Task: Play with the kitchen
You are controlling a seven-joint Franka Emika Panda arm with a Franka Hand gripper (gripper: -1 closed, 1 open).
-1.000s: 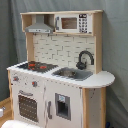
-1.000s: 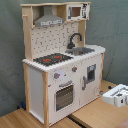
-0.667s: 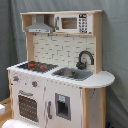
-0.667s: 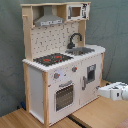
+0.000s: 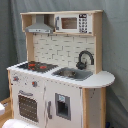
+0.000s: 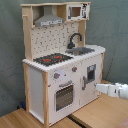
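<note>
Grey curtain hangs behind the kitchen [image 5: 57, 70] in both exterior views. Its right-hand door [image 6: 64, 95] faces the gripper [image 6: 100, 88], which sits apart at the second exterior view's right; whether it is released or clenched I cannot tell.

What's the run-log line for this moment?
arm: entering at second exterior view's right | kitchen: untouched | oven door: closed

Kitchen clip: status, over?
Arm at second exterior view's right edge, short of kitchen. Oven door shut. Nothing between them.
</note>
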